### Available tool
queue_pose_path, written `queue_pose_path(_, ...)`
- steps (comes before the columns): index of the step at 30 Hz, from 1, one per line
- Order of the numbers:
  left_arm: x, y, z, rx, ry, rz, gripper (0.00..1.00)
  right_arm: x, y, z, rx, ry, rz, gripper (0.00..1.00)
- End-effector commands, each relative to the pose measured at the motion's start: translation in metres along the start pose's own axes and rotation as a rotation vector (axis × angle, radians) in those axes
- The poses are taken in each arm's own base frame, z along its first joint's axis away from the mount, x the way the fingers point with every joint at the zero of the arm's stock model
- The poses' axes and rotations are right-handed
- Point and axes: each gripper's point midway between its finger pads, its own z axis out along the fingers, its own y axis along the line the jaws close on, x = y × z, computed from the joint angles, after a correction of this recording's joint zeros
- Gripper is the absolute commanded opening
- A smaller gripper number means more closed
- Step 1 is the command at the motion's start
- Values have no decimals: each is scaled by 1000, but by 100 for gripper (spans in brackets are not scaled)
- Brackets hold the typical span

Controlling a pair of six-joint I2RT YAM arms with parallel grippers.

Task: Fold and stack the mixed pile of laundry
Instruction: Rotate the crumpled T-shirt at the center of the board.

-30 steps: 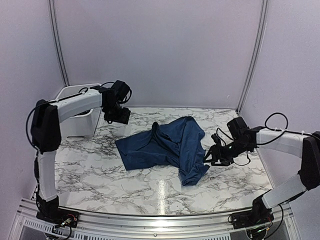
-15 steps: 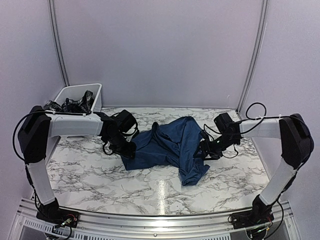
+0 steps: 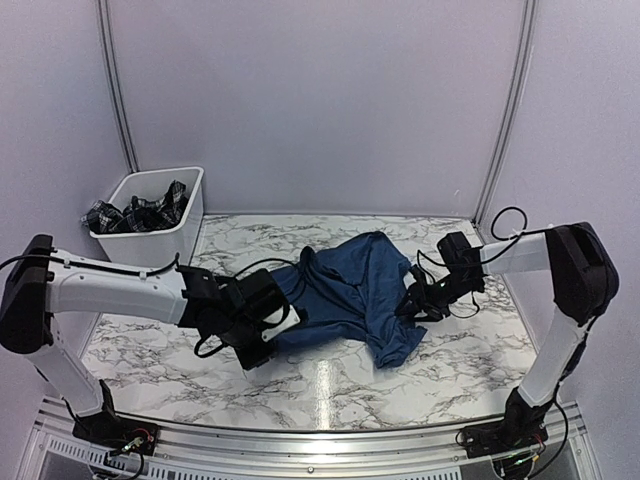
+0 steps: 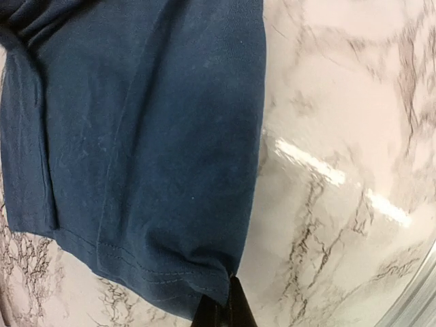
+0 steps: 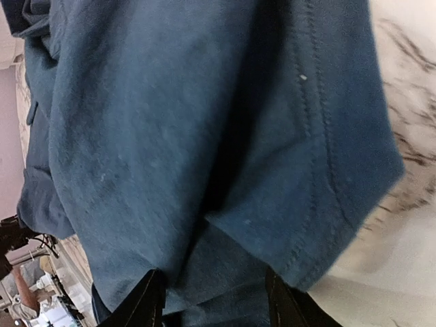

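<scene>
I had the navy t-shirt (image 3: 350, 290) lying crumpled on the marble surface (image 3: 330, 385), roughly in the middle and a little to the right, with both arms reaching in to it from opposite sides. The left gripper (image 4: 228, 312) was down low at the shirt's near left corner. In its wrist view the jaws were pressed fully together, with the stitched hem corner pinched at their tips and the rest of that panel spread flat away from them over the marble. The right gripper (image 3: 412, 303) was at the shirt's right edge. From its own camera I could see the two black fingers (image 5: 146, 303) standing apart with a fold of blue cloth filling the space between them and a hemmed edge hanging just beside. The jaws were about halfway spread, and I couldn't tell whether they were actually pressing on the fabric. The black-and-white plaid garment (image 3: 140, 212) was heaped inside the white bin (image 3: 150, 248) at the far left corner of the surface, well apart from the shirt and from both grippers.
</scene>
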Motion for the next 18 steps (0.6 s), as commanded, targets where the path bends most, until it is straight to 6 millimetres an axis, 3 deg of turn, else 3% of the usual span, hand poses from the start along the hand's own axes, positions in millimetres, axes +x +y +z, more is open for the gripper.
queue_pose_path(1, 40, -2, 4, -138, 134, 172, 2, 7, -30, -22, 94, -29, 79, 51)
queue_pose_path(3, 39, 2, -3, -168, 134, 140, 29, 6, -27, -30, 92, -46, 68, 52)
queue_pose_path(4, 36, 5, -9, -175, 120, 106, 36, 5, -23, -34, 87, -54, 57, 52)
queue_pose_path(7, 25, 13, -30, -100, 32, -34, 46, 0, -9, -49, 70, -87, 6, 53)
queue_pose_path(10, 12, 33, -45, -10, -84, -229, 57, -8, 9, -63, 51, -134, -64, 54)
queue_pose_path(14, 5, 69, -28, -75, -77, -388, 58, -16, 33, -62, 11, -147, -141, 54)
queue_pose_path(18, 3, 90, 10, -102, 13, -487, 46, -15, 56, -38, -25, -84, -195, 54)
